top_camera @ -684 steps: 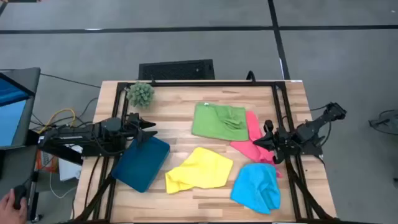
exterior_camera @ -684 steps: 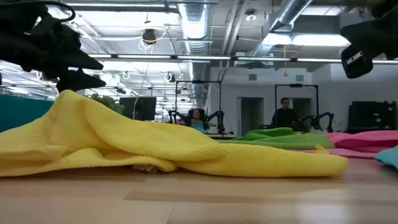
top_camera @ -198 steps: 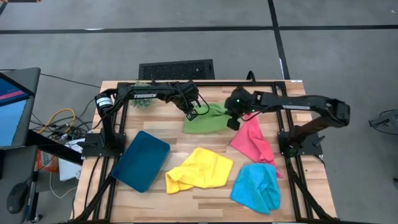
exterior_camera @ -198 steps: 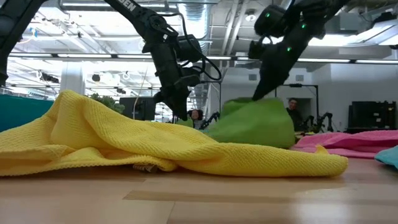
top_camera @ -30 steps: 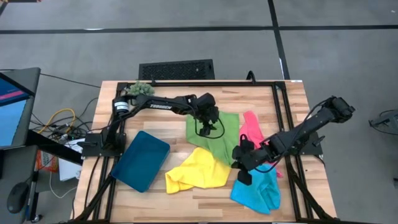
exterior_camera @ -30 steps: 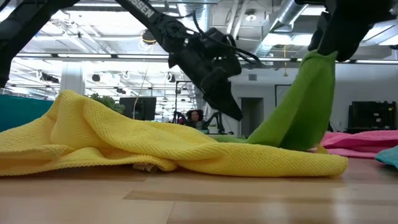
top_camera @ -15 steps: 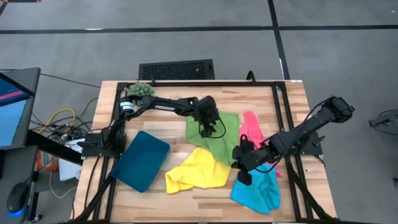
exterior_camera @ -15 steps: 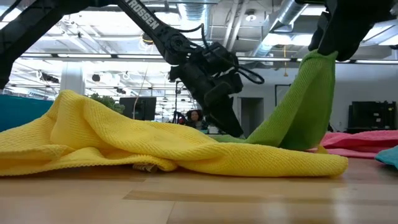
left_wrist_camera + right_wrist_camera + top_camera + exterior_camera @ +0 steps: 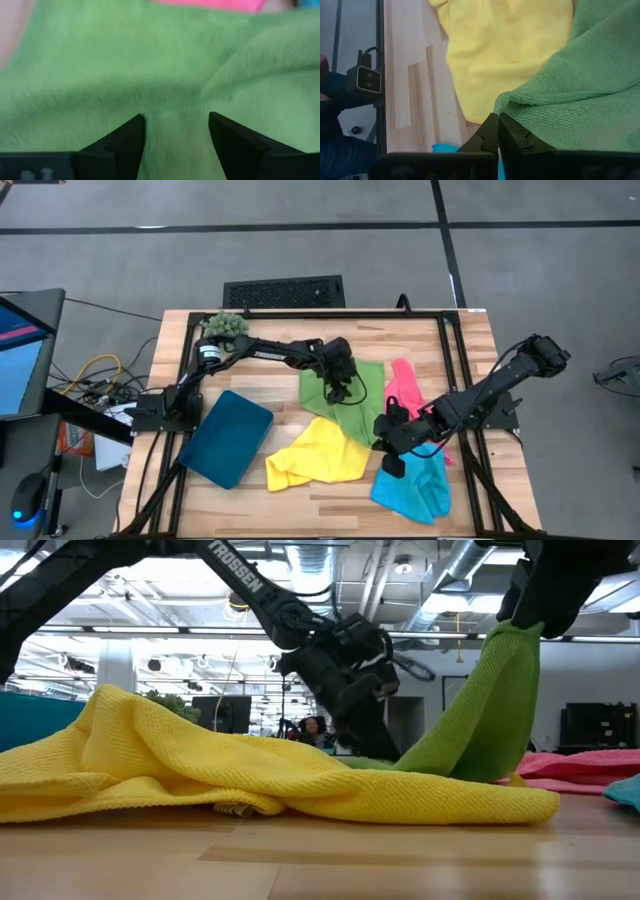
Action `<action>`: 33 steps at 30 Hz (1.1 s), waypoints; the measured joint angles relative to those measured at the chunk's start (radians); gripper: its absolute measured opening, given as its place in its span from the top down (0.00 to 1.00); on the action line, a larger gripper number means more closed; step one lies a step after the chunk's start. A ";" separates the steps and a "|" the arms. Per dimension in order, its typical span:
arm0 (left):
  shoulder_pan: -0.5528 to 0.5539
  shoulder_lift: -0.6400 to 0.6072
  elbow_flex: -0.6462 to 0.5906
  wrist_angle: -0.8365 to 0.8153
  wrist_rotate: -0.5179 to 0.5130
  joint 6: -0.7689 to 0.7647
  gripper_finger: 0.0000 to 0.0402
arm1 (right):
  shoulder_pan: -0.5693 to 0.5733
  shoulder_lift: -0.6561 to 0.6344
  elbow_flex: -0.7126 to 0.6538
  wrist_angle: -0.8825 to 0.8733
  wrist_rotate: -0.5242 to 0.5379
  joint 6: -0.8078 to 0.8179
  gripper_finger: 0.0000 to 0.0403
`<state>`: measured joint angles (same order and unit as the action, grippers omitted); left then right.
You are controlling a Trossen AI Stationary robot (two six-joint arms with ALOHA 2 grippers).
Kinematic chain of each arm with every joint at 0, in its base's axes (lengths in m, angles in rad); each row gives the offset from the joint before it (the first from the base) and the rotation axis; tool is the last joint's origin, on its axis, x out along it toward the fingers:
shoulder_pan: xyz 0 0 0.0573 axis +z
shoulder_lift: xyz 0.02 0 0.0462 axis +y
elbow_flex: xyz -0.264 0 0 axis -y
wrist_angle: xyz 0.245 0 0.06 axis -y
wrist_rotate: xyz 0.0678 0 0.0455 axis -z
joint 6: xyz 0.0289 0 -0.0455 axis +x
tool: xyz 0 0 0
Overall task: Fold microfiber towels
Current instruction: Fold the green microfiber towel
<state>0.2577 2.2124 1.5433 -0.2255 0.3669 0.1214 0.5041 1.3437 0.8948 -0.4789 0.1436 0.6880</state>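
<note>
The green towel (image 9: 345, 385) lies with its far part flat on the table, between the yellow towel (image 9: 320, 452) and the pink towel (image 9: 405, 395). Its near right corner is raised. My right gripper (image 9: 382, 436) is shut on that corner, above the yellow towel's right end and the light blue towel (image 9: 415, 485). My left gripper (image 9: 343, 392) is open and points down over the flat part of the green towel (image 9: 175, 75). In the low view, the yellow towel (image 9: 200, 770) hides its fingertips. My left gripper has its open fingers (image 9: 131, 136) close over the middle of the green towel's flat part, coming from above; whether the tips touch the cloth I cannot tell. My right gripper pinches the green towel's near right corner (image 9: 506, 105) between its shut fingers. The corner is lifted clear (image 9: 510, 640), and the cloth slants down from it, drawn fairly straight, to the part that lies on the table (image 9: 440, 765).
A dark teal tray (image 9: 225, 438) lies at the table's near left. A spiky green plant ball (image 9: 225, 327) sits at the far left corner. The pink towel lies at the right, partly under my right arm. Bare wood shows along the near edge (image 9: 300, 500).
My left gripper has moved far toward the table's right and has come down closer to the flat part of the green towel. My right gripper has moved toward the table's left and near edge and come lower, and now holds the green towel's corner up.
</note>
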 joint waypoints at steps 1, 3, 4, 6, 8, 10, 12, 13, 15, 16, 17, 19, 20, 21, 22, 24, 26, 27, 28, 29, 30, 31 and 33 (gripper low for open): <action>0.000 0.000 0.002 0.004 0.005 -0.002 0.48 | 0.000 0.000 0.000 0.000 0.000 0.000 0.94; 0.000 0.000 0.002 0.003 0.010 0.000 0.48 | 0.000 0.000 0.000 0.000 0.000 0.001 0.94; 0.000 0.000 0.002 0.003 0.012 0.001 0.50 | 0.000 0.000 0.000 0.000 0.000 0.001 0.94; 0.000 0.000 0.003 -0.001 0.014 0.001 0.54 | 0.000 0.000 0.000 0.000 0.000 0.001 0.94; 0.000 0.000 0.003 -0.022 0.014 0.003 0.59 | 0.000 0.000 0.000 0.000 0.000 0.002 0.94; 0.000 0.000 0.003 -0.026 0.013 0.012 0.64 | 0.000 0.000 0.000 0.000 0.000 0.003 0.94; 0.000 0.000 0.003 -0.020 0.013 0.016 0.69 | 0.000 0.000 0.000 0.000 0.000 0.003 0.94; 0.003 0.000 0.003 -0.017 0.010 0.016 0.72 | 0.000 0.000 0.000 0.000 0.000 0.003 0.94; 0.004 0.000 0.003 -0.017 0.012 0.015 0.78 | 0.000 0.000 0.000 0.000 0.000 0.003 0.94; 0.005 0.000 0.003 -0.019 0.014 0.014 0.81 | 0.000 0.000 0.000 0.000 0.000 0.003 0.94; 0.005 0.000 0.003 -0.027 0.014 0.014 0.84 | 0.000 0.000 0.000 0.000 0.000 0.003 0.94; 0.005 0.000 0.003 -0.043 0.014 0.022 0.91 | 0.000 0.000 0.000 0.000 0.000 0.009 0.94; 0.006 0.000 0.003 -0.049 0.014 0.027 0.94 | 0.000 0.000 0.000 0.000 0.000 0.011 0.94; 0.006 0.000 0.003 -0.054 0.014 0.031 0.97 | 0.000 0.000 0.000 0.000 0.000 0.012 0.94; 0.006 0.000 0.003 -0.058 0.014 0.032 0.98 | 0.000 0.000 0.000 0.000 0.000 0.012 0.94; 0.006 0.000 0.003 -0.067 0.007 0.022 0.99 | 0.000 0.000 0.000 0.000 0.000 0.012 0.94; 0.006 0.000 0.003 -0.078 -0.009 0.002 0.99 | 0.000 0.000 0.000 0.001 0.000 0.012 0.94; 0.006 -0.003 0.003 -0.085 -0.011 -0.009 0.99 | 0.000 0.000 0.000 0.001 0.000 0.012 0.94; 0.006 -0.010 0.003 -0.100 -0.014 -0.022 1.00 | 0.000 0.000 0.000 0.001 0.000 0.012 0.94; 0.006 -0.017 0.011 -0.118 -0.018 -0.028 1.00 | 0.000 0.000 0.000 0.001 0.000 0.012 0.94; 0.006 -0.025 0.025 -0.136 -0.027 -0.030 1.00 | 0.000 0.000 0.000 0.002 0.000 0.012 0.94; 0.006 -0.035 0.042 -0.159 -0.040 -0.030 1.00 | -0.001 0.000 0.000 0.002 0.000 0.012 0.94; 0.005 -0.059 0.079 -0.209 -0.077 -0.030 1.00 | -0.002 0.000 0.000 0.002 0.008 0.012 0.94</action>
<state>0.2630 2.1538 1.6225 -0.4344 0.2898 0.0910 0.5018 1.3434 0.8948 -0.4767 0.1514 0.7003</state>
